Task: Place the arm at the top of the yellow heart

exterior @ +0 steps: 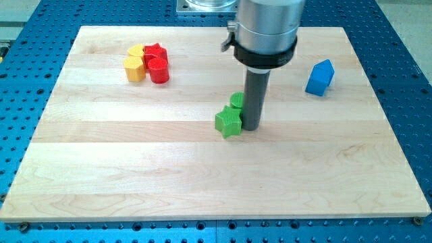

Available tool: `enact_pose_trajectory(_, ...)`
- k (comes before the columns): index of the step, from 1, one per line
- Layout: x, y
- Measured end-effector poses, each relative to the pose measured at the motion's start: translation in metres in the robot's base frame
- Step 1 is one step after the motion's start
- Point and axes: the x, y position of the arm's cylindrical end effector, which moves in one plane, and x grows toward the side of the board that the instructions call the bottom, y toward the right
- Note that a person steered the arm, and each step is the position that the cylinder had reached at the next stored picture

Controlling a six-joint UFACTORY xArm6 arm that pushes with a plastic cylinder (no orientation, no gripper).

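Observation:
The yellow heart (134, 69) lies near the view's top left of the wooden board (135, 169), in a tight cluster with another yellow block (138, 51), a red star (156, 51) and a round red block (159, 69). My tip (251, 127) is near the board's middle, far to the right of and below that cluster. It stands right beside a green star (228, 122), at its right side, with a second green block (237, 100) just behind, partly hidden by the rod.
A blue cube and a blue triangle stand touching at the view's upper right. The arm's grey body (266, 30) hangs over the board's top middle. Blue perforated table (405, 81) surrounds the board.

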Motion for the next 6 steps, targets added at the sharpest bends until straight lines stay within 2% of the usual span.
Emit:
enact_pose_trajectory(2, 0.000, 0.000)
enact_pose_trajectory(3, -0.008, 0.033)
enact_pose_trajectory(4, -0.048, 0.044)
enact_pose_trajectory(5, -0.113, 0.025)
enact_pose_trajectory(6, -0.179, -0.020)
